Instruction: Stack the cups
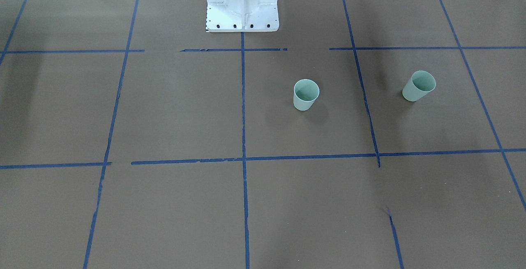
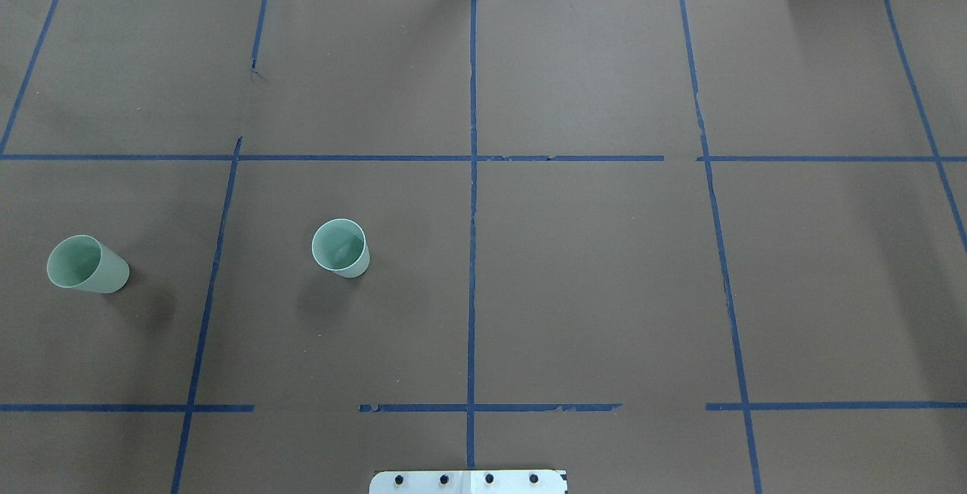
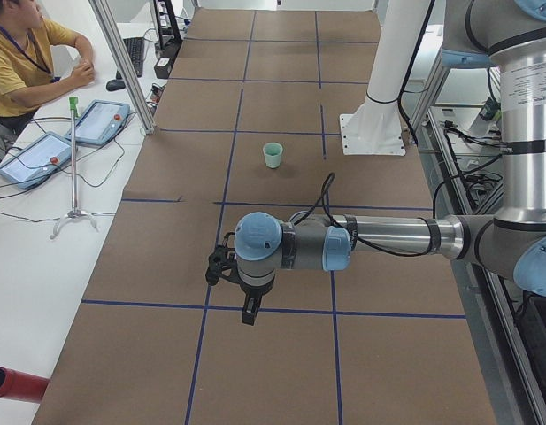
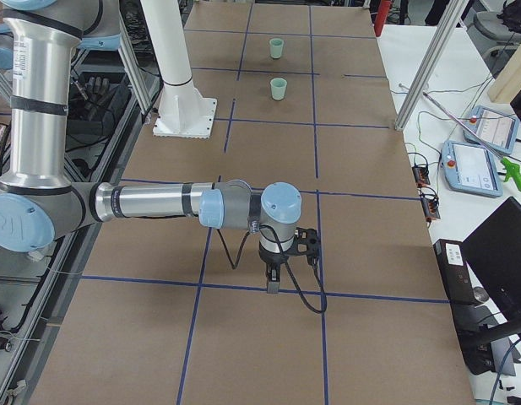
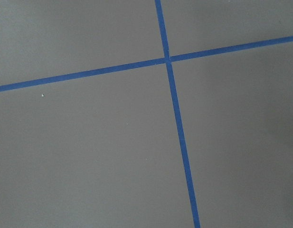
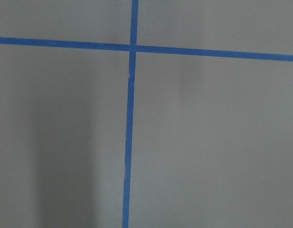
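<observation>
- Brown paper [image 2: 589,282] gridded with blue tape [image 2: 471,252] covers the table, and we take the robot's white pedestal [image 1: 242,5] as our landmark.
- Both cups stand out in front of the pedestal, on the robot's left of it: the nearer cup [image 1: 306,94] is a short way off, and the outer cup [image 1: 418,85] is farther out the same way, past a tape line.
- They look upright with mouths up and are well apart, with nothing touching them.
- We judge the task as not begun. No cup is held or nested, so one must be picked up, carried over and lowered into the other.
- From the left end camera, the left arm reaches out level over the paper, far to the left of the pedestal. Its wrist is turned so that the left gripper [image 3: 247,316] points straight down near a tape crossing.
- The right arm mirrors this far to the pedestal's other side, with the right gripper [image 4: 273,285] also pointing down.
- We cannot tell how wide either gripper's jaws stand. Neither is near a cup.
</observation>
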`<state>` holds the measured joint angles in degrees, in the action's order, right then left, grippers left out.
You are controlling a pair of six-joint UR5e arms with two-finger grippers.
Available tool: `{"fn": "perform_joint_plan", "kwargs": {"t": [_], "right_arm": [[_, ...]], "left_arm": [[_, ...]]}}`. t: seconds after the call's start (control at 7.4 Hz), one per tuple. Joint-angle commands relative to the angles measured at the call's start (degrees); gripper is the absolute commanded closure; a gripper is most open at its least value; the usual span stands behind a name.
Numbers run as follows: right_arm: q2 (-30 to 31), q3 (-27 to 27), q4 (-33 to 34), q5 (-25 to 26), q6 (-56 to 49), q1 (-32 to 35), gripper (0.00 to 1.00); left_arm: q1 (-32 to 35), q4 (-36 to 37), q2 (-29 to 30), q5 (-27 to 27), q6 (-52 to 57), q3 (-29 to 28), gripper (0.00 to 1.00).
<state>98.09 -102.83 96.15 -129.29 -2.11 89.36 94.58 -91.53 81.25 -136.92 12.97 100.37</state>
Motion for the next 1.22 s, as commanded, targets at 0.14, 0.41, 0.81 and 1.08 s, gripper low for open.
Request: {"fn": "perform_joint_plan", "kwargs": {"t": [0.14,0.41,0.81,1.08], "right_arm": [[0.0,0.0,0.0,0.0,0.0,-0.06,0.0],[0.0,0.0,0.0,0.0,0.0,-0.06,0.0],[0.0,0.0,0.0,0.0,0.0,0.03,0.0],[0.0,0.0,0.0,0.0,0.0,0.03,0.0]], "left_arm": [[-6.37,-11.23,-0.39,-4.58,-19.91,0.35,0.0],[-16.84,-22.84,-0.65,-2.4,-40.12,0.53,0.0],[-31.25,-36.67,-1.71,14.1,-60.89,0.88,0.0],[-37.6,-36.97,-1.8,17.65,-66.21,4.21,0.0]]}}
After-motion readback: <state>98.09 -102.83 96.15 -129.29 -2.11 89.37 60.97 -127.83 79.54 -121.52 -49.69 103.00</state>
